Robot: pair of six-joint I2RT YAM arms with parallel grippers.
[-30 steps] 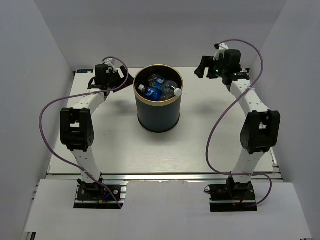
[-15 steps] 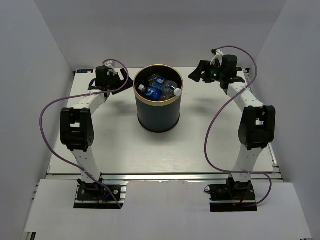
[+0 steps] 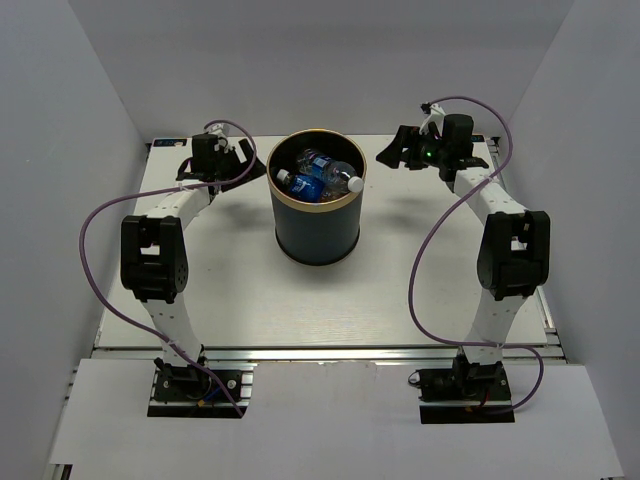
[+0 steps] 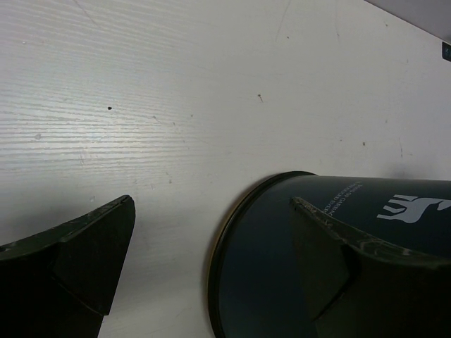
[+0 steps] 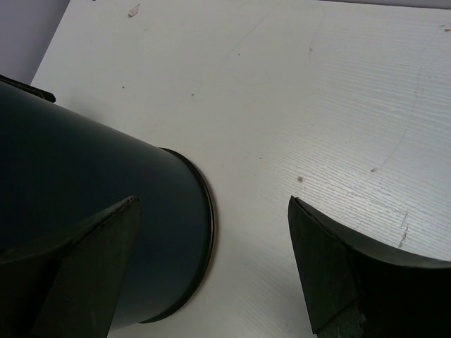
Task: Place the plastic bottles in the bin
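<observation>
My left tool (image 4: 211, 204), right tool (image 5: 215, 201): both spread wide, empty, flanking bin (image 3: 316, 235) on tabletop (image 3: 250, 300). Bottles (image 3: 318, 176) lie piled inside bin. Judge them light, thin-walled, slick, crushable; best hold mid-body across label, gentle squeeze.

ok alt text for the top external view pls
A dark bin holding several plastic bottles stands toward the back of a white table. The left gripper and the right gripper hover on either side of it, both open and empty.
</observation>
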